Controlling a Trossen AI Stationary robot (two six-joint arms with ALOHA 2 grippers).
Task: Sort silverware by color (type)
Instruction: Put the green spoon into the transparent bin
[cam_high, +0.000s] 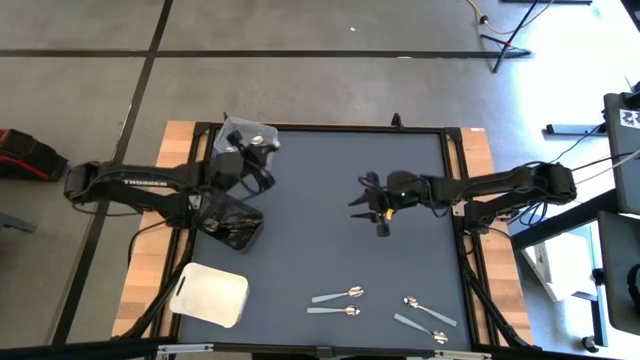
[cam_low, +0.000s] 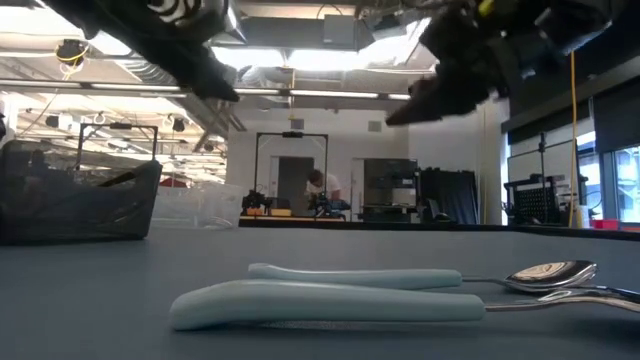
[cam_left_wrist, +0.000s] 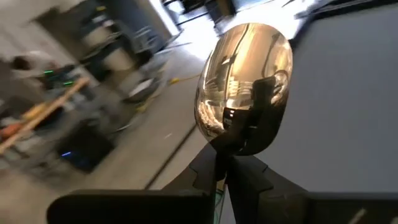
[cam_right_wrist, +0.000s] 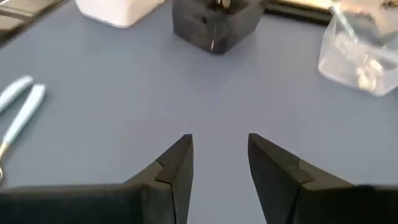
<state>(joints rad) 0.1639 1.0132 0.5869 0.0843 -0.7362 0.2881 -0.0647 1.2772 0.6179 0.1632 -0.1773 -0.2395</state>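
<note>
Shiny spoon (cam_left_wrist: 245, 87) pinched in left claw (cam_left_wrist: 239, 146); right claw (cam_right_wrist: 219, 163) spread, empty, above table (cam_high: 320, 200).

Pale blue handles on a dark blue-grey mat

The table (cam_high: 330, 200) top is flat slate blue, framed in black with light wood at its sides. Four spoons (cam_high: 338, 294) have shiny silver bowls and pale blue handles. The spoon (cam_left_wrist: 244, 87) in the left gripper (cam_left_wrist: 233, 165) gleams golden-silver. One bin (cam_high: 232, 222) is black, the tub (cam_high: 247, 136) clear, the tray (cam_high: 209, 294) white.
</note>
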